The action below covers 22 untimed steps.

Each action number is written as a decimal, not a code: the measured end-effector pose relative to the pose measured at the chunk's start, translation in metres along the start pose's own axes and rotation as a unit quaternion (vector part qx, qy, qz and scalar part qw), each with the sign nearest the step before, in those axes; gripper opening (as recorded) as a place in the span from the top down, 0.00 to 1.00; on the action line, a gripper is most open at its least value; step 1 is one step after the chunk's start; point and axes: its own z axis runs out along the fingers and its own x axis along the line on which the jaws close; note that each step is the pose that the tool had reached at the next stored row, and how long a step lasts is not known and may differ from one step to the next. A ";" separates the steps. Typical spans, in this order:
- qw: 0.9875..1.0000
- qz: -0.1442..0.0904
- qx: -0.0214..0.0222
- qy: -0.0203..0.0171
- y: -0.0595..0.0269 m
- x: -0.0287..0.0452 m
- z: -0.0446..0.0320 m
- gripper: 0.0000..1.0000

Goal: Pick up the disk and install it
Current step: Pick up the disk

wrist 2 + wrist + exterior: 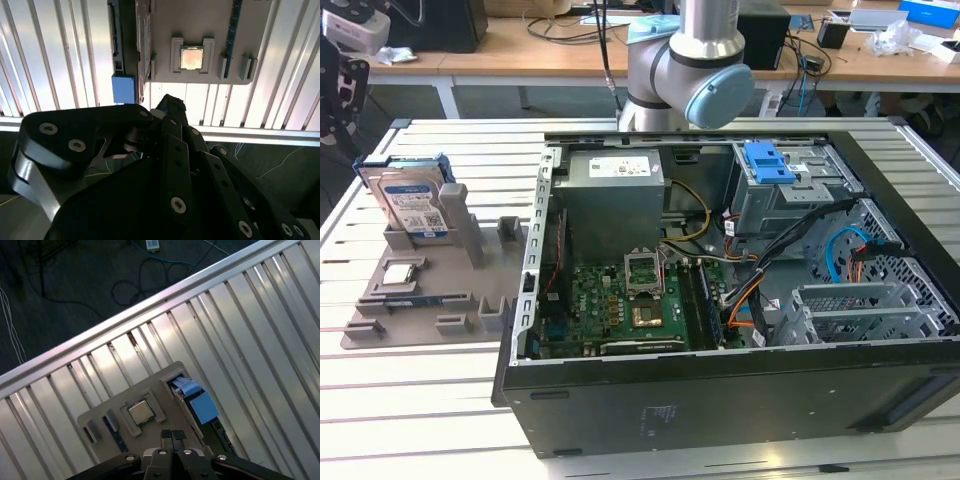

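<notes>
The disk (412, 203) stands upright in a grey holder (470, 235) at the exterior view's left; it is silver with a white-and-blue label and a blue carrier rail. In both wrist views I see it from above as a thin edge with a blue tab (202, 406) (123, 88). My gripper (172, 434) hangs well above the holder (155, 390), apart from the disk. Its fingertips (170, 106) are shut together with nothing between them.
A square processor chip (140, 411) lies in a pocket of the holder, beside a memory stick (231, 35). The open computer case (720, 400) fills the exterior view's right, with a grey power supply (615, 190) and a blue bracket (770, 160) on the drive cage. The slatted table edge (150, 305) borders dark floor.
</notes>
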 end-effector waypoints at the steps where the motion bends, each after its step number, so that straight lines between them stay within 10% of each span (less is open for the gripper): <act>1: 1.000 -0.010 0.000 0.000 0.0000 0.0000 0.0000 0.89; 10: 0.997 -0.083 -0.002 0.002 0.0000 0.0000 0.0000 0.89; 22: 0.986 -0.169 -0.004 0.005 0.0000 0.0000 0.0000 0.89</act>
